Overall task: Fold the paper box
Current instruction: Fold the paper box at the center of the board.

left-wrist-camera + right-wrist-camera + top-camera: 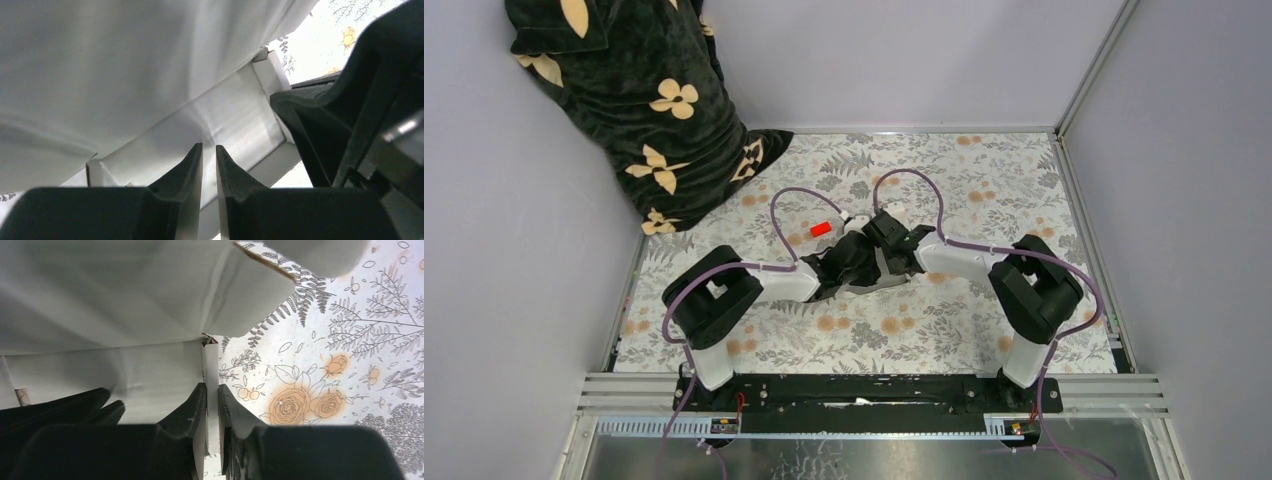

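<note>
With the paper box point(125, 365) just beside the small red block point(821, 229), the right fingers point(196, 407) pinched on its thin flap and the left fingers point(194, 162) nearly together, whether gripping anything I could not tell, opposed pulling could have torn or freed that flap.

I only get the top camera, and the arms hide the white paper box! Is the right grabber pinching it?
Observer: Yes. The right wrist view shows a thin edge of the white die-cut cardboard paper box between the black fingers of the right gripper.
Operator: Is it all flat?
Observer: No. The left wrist view shows its panels bent at creases, just past the tip of the left gripper.
</note>
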### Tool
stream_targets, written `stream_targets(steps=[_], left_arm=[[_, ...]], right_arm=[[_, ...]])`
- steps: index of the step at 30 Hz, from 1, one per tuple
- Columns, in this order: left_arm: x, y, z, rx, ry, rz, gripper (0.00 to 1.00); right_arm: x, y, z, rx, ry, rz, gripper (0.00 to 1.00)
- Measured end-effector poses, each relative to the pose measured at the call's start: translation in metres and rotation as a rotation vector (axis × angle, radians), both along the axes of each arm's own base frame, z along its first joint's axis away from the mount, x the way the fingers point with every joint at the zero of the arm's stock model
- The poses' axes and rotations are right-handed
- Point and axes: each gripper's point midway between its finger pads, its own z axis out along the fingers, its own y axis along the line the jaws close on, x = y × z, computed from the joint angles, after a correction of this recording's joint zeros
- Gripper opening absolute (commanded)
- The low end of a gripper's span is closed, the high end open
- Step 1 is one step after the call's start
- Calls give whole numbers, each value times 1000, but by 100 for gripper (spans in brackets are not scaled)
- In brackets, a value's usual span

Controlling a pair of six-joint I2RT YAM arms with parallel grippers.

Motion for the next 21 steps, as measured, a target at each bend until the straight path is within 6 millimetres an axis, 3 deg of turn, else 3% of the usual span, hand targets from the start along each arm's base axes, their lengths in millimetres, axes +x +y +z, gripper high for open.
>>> stream_targets(steps=[12,21], left_arm=[[-8,4,-1,17,11,-11,23],[-9,5,-1,21,12,-13,26]], right_arm=[[6,-26,-3,-178,-39,-35,13],[6,-26,-5,-181,-44,-32,12]])
